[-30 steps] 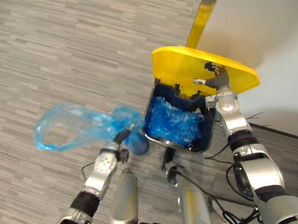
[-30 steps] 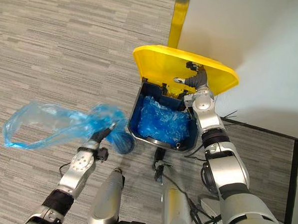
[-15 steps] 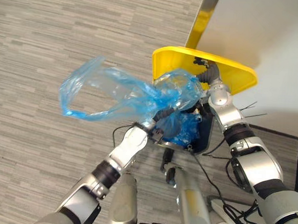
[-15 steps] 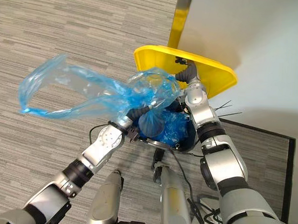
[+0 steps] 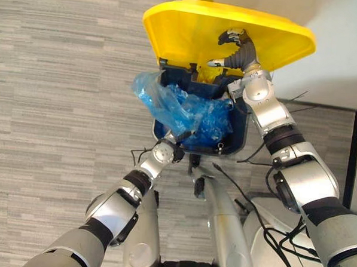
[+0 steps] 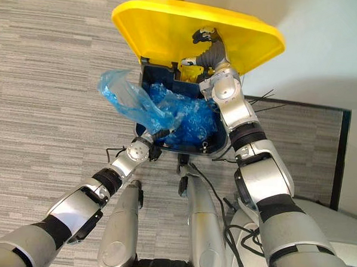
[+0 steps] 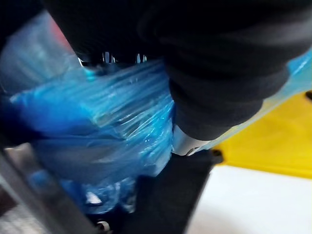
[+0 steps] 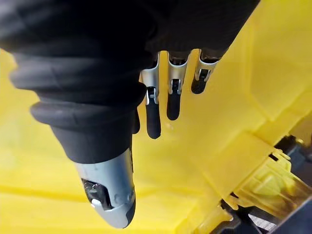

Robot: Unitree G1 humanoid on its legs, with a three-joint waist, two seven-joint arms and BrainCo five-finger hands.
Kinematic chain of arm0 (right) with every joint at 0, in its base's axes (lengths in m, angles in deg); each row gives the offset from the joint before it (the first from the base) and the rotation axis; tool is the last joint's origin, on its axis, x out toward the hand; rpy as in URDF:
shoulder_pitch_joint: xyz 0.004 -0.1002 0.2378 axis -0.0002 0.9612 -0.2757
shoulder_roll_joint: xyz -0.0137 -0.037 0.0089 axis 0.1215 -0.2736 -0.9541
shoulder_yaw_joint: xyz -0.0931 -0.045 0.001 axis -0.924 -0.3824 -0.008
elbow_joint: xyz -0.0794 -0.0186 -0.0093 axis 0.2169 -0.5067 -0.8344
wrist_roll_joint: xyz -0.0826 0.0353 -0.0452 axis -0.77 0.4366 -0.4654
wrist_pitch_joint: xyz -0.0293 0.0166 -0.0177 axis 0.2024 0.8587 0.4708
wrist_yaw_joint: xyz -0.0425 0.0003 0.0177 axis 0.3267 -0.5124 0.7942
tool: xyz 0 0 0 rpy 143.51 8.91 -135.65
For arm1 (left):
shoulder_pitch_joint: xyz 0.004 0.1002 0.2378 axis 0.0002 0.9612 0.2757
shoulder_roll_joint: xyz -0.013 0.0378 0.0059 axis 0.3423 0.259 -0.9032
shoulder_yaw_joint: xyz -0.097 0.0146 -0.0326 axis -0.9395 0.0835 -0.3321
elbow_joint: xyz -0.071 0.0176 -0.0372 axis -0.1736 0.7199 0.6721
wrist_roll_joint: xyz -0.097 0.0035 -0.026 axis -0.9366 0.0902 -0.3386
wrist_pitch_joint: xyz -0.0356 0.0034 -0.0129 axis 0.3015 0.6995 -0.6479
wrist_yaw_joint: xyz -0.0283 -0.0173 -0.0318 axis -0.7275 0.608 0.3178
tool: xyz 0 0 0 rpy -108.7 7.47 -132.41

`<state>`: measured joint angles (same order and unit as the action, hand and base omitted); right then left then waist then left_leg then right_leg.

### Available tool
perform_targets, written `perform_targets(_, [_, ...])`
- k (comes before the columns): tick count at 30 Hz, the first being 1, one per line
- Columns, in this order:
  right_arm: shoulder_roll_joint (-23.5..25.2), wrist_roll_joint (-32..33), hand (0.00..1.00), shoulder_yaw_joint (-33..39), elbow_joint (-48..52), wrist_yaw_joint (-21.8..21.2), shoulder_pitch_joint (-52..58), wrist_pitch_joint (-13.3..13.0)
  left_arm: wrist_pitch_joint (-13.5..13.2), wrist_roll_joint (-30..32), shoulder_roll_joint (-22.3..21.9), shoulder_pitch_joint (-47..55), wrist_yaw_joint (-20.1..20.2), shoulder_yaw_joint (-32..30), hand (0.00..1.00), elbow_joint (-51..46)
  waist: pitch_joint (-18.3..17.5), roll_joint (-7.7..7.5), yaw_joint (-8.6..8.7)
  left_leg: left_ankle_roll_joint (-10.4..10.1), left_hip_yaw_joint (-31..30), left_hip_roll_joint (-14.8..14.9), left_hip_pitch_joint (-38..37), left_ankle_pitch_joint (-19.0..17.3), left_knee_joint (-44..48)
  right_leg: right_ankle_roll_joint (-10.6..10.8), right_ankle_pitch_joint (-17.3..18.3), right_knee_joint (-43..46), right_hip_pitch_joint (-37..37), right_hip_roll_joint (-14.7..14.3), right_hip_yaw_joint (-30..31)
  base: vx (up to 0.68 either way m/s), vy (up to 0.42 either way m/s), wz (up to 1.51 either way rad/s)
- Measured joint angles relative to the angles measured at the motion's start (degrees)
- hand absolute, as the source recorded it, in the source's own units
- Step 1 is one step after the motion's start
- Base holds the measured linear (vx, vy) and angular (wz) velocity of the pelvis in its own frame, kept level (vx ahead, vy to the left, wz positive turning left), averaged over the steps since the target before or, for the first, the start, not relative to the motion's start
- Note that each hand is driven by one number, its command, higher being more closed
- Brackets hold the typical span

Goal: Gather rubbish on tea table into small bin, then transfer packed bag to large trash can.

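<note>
A dark blue large trash can (image 5: pixel 240 135) stands on the floor with a blue liner (image 5: pixel 214 122) inside and its yellow lid (image 5: pixel 190 26) swung up. My right hand (image 5: pixel 233 43) rests against the lid's underside with its fingers (image 8: pixel 154 113) straight, and the lid (image 8: pixel 219 97) stays up. At the can's near rim my left hand (image 5: pixel 179 146) is opening on the neck of the packed blue bag (image 5: pixel 162 103). The bag lies in the can's mouth, its loose top hanging over the left rim. The left wrist view shows the bag (image 7: pixel 97 117) bunched against that hand.
Grey striped carpet (image 5: pixel 61 91) spreads to the left of the can. A white wall (image 5: pixel 344 64) rises behind it on the right. A dark skirting board (image 5: pixel 352 148) runs along the foot of the wall at the right.
The left hand has brought the blue bag down from above the can into its mouth. The right hand stays on the lid. The camera has moved closer.
</note>
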<state>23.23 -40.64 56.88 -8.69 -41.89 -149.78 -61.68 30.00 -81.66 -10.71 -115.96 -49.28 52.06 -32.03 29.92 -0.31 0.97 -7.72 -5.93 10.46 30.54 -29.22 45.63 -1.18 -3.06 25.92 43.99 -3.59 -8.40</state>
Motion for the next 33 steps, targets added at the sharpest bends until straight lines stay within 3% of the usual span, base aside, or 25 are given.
perform_targets(5, [3.8,0.7,0.0,-1.9,8.2,0.1,3.8,-2.0,1.7,6.9,-2.7,0.2,-0.3,-3.3,0.0,-0.8,0.0,0.01,0.06,0.1,1.5,0.6,-0.1,-0.2,0.6,0.0,0.0,0.3,0.2,-0.2,0.6,0.0,-0.002,-0.06])
perform_targets(15, [5.4,2.3,0.0,-1.5,14.5,0.0,13.1,-2.1,2.4,8.0,-3.6,4.1,-1.1,-5.6,0.0,-6.4,-0.3,-0.11,0.16,-0.5,3.0,1.4,-3.7,0.2,0.0,0.3,0.2,1.0,-3.3,1.2,0.0,-0.01,-0.002,0.07])
perform_targets(19, [5.7,1.9,0.0,-0.8,14.4,-0.2,22.0,-2.2,2.1,7.7,-1.9,10.2,-1.6,-6.2,0.0,-8.2,-3.8,-1.11,-0.01,-1.3,3.8,0.7,-7.0,2.0,-2.7,1.0,0.9,0.8,-6.5,3.2,-0.7,-0.02,-0.005,0.3])
perform_targets(22, [4.6,1.3,0.0,-0.7,14.1,-1.3,29.9,-2.1,1.2,5.1,1.6,18.9,-2.2,-7.8,0.0,-10.0,-3.8,-1.12,-0.36,-1.2,3.2,-0.4,-13.3,2.2,-3.7,1.3,1.0,0.2,-12.9,3.6,-1.0,-0.01,0.046,0.2])
perform_targets(24, [3.7,0.0,0.0,1.2,14.1,-2.4,34.8,-2.2,0.6,2.6,4.1,25.0,-2.1,-10.2,0.0,-12.4,-3.9,-1.31,-0.49,0.2,3.8,-2.2,-16.4,3.0,-4.9,2.2,0.4,-0.5,-15.7,4.8,0.1,-0.08,0.103,0.01])
perform_targets(26, [2.3,-0.7,0.0,1.7,14.0,-4.0,41.7,-2.3,-0.4,-0.6,6.5,34.2,-1.9,-15.1,0.0,-15.4,-5.5,-2.48,-1.75,3.0,7.4,-5.5,-19.5,4.8,-7.5,5.5,-3.4,-3.8,-17.2,6.3,3.9,-0.16,0.141,-0.49])
perform_targets(27, [2.2,-1.6,0.0,1.8,14.0,-4.7,43.4,-2.3,-0.4,-1.3,6.9,36.5,-1.7,-16.6,0.0,-16.3,-5.9,-2.43,-1.66,3.9,8.2,-5.8,-19.5,5.3,-7.7,7.4,-5.6,-6.3,-17.9,6.3,4.8,-0.23,0.133,-0.67])
perform_targets(28, [1.7,-3.1,0.0,2.0,14.0,-5.3,46.4,-2.3,-0.5,-2.7,7.2,41.1,-0.9,-19.2,0.0,-17.9,-6.5,-2.1,-2.03,5.8,11.1,-3.9,-19.7,6.9,-8.8,8.3,-6.8,-7.3,-18.5,6.6,4.8,-0.3,0.102,-0.73])
perform_targets(29, [1.5,-4.3,0.0,2.2,13.9,-7.2,49.7,-2.0,-0.5,-4.8,7.6,45.3,0.1,-21.5,0.0,-19.6,-6.5,-1.98,-2.2,6.0,12.5,-3.6,-20.9,7.1,-9.0,1.6,0.8,9.3,-15.9,7.9,2.7,-0.31,0.076,-0.62])
perform_targets(30, [1.5,-4.8,0.0,2.8,14.0,-7.8,51.8,-2.0,-0.4,-5.5,7.7,47.3,0.4,-22.4,0.0,-19.9,-6.7,-1.7,-1.66,6.1,12.4,-3.3,-21.3,7.3,-9.2,0.1,4.1,16.8,-15.8,8.6,2.2,-0.27,0.048,-0.35])
perform_targets(32, [1.5,-5.9,0.0,5.2,14.0,-9.8,60.0,-2.1,-0.4,-7.0,7.9,53.1,1.9,-24.2,0.0,-21.1,-9.1,-1.5,-1.83,5.8,12.2,-2.8,-21.6,8.6,-11.6,-0.7,10.3,32.3,-17.3,10.9,2.7,-0.18,-0.009,-0.13])
perform_targets(33, [1.5,-6.8,0.0,6.0,14.1,-10.2,62.9,-2.1,-0.4,-7.5,7.9,55.7,2.6,-24.8,0.0,-22.8,-10.1,-1.82,-1.82,5.5,12.2,-2.7,-21.5,9.3,-12.8,-0.5,11.6,34.6,-19.1,11.7,3.7,-0.12,-0.092,-0.18])
